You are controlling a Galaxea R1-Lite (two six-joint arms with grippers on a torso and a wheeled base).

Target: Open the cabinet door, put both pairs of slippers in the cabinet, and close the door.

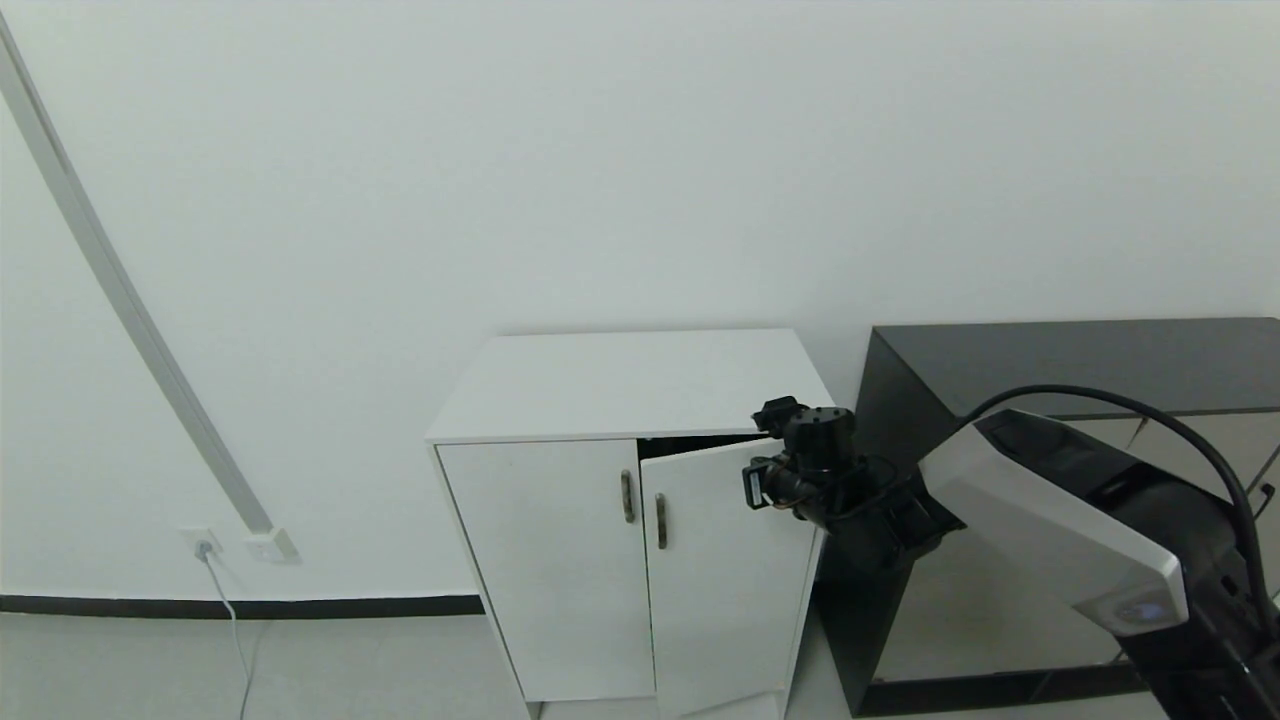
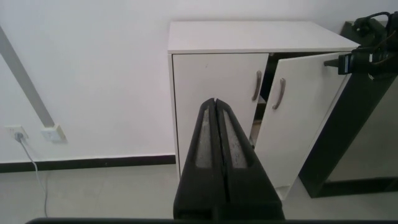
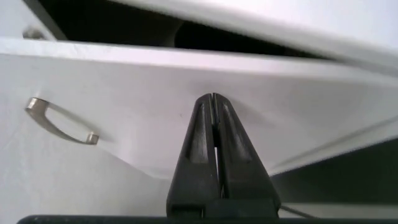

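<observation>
The white cabinet (image 1: 620,385) stands against the wall with its left door (image 1: 545,560) closed. Its right door (image 1: 725,580) is ajar, showing a dark gap along its top edge. My right gripper (image 1: 757,487) is shut, its tips against the front of that door near the upper outer corner, away from the metal handle (image 1: 660,520). In the right wrist view the shut gripper (image 3: 213,98) rests on the door panel (image 3: 124,155), with the handle (image 3: 61,121) to one side. My left gripper (image 2: 214,101) is shut and holds nothing, well back from the cabinet (image 2: 249,37).
A dark cabinet (image 1: 1050,360) stands right beside the white one, close to the ajar door's outer edge. A wall socket (image 1: 203,545) with a cable and a slanted conduit (image 1: 120,290) are on the wall to the left. Bare floor (image 1: 250,670) lies before the cabinet.
</observation>
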